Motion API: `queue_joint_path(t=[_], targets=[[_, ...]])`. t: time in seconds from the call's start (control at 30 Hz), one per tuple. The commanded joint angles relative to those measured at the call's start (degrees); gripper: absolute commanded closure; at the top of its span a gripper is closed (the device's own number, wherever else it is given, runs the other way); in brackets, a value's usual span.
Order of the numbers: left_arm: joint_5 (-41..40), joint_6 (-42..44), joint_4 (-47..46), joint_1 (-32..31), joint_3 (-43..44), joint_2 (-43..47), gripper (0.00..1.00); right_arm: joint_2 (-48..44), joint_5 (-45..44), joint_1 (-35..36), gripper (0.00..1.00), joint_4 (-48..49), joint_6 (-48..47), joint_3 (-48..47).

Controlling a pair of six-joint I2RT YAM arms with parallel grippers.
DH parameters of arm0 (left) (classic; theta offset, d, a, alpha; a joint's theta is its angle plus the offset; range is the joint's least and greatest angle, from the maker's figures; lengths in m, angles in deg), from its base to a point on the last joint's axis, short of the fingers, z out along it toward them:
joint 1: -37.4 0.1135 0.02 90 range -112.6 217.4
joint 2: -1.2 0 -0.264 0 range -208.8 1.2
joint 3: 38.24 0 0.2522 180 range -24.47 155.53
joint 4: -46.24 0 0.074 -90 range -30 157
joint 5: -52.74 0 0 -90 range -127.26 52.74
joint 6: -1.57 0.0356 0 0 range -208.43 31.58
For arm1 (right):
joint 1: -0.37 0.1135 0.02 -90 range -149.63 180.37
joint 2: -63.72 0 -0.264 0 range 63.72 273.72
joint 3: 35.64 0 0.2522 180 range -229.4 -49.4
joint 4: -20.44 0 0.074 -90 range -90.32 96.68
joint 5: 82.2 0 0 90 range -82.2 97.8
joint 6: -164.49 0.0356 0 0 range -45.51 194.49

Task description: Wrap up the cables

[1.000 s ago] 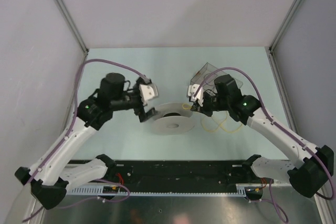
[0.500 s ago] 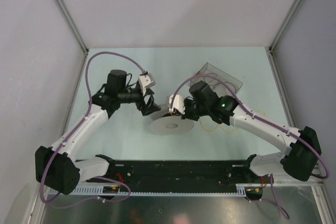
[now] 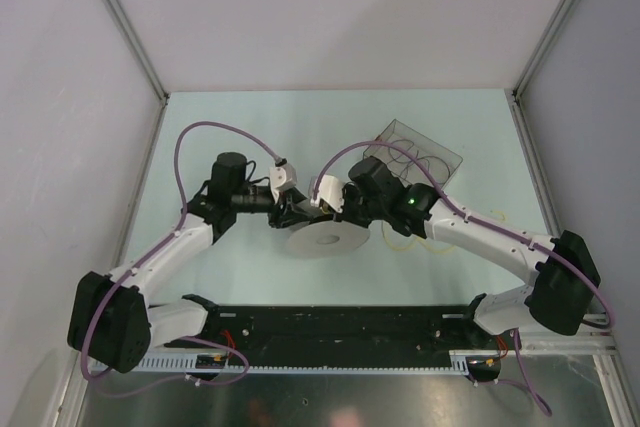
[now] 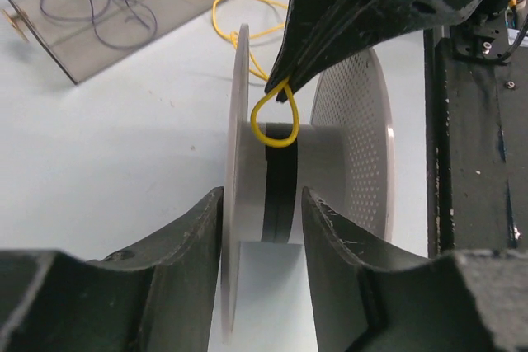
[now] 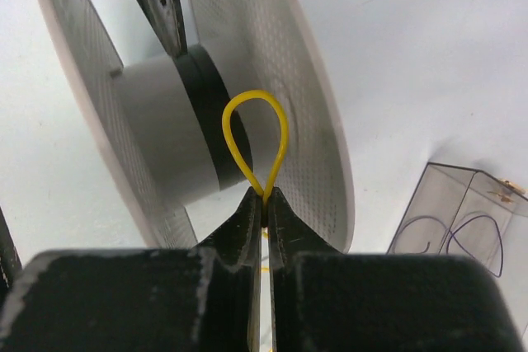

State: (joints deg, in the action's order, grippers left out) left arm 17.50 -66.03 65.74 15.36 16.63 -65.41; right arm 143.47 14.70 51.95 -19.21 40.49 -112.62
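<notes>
A white perforated spool (image 3: 330, 240) lies on the table between both arms. My right gripper (image 5: 264, 195) is shut on a small loop of yellow cable (image 5: 256, 142), held above the spool's grey hub (image 5: 157, 138) with its black strip. The left wrist view shows that same loop (image 4: 272, 121) hanging from the right fingertips (image 4: 285, 80). My left gripper (image 4: 262, 195) straddles one spool flange (image 4: 235, 162), one finger outside it and one between the flanges, with a gap still showing. More yellow cable (image 3: 415, 239) trails on the table under the right arm.
A clear plastic box (image 3: 418, 152) holding thin purple wire loops stands at the back right, close behind the right wrist. Grey walls close in the table on three sides. A black rail (image 3: 330, 332) runs along the near edge.
Both arms have swung in to the spool. The left jaws have narrowed around its flange, and the right gripper has carried the yellow loop from the right to above the hub.
</notes>
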Motion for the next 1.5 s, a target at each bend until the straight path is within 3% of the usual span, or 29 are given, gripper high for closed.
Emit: queue_joint_path(t=[0.0, 0.43, 0.73, 1.07, 1.27, 1.47], targets=[[2.7, -3.3, -10.9, -0.9, -1.0, 0.3, 0.54, 0.2, 0.0, 0.3, 1.0, 4.8, 1.8, -1.0], [3.0, -5.1, -13.1, -2.7, -0.6, -2.0, 0.48, 2.0, 0.3, 0.0, 1.0, 6.4, 3.2, -1.1], [0.0, -6.6, -17.2, -3.8, -1.3, -5.1, 0.51, 1.9, 1.5, -0.1, 1.0, 7.6, 4.7, -0.4], [0.2, -6.6, -18.5, -4.8, -1.3, -6.6, 0.69, 3.4, 2.3, -0.7, 1.0, 9.8, 5.5, -0.1], [0.3, -6.4, -18.5, -4.9, -1.1, -6.9, 0.88, 3.5, 2.4, -1.6, 1.0, 10.1, 6.4, -0.1], [-1.1, -6.0, -17.6, -5.0, -0.3, -6.7, 0.99, 2.8, 2.2, -2.6, 1.0, 9.9, 7.2, -0.1]])
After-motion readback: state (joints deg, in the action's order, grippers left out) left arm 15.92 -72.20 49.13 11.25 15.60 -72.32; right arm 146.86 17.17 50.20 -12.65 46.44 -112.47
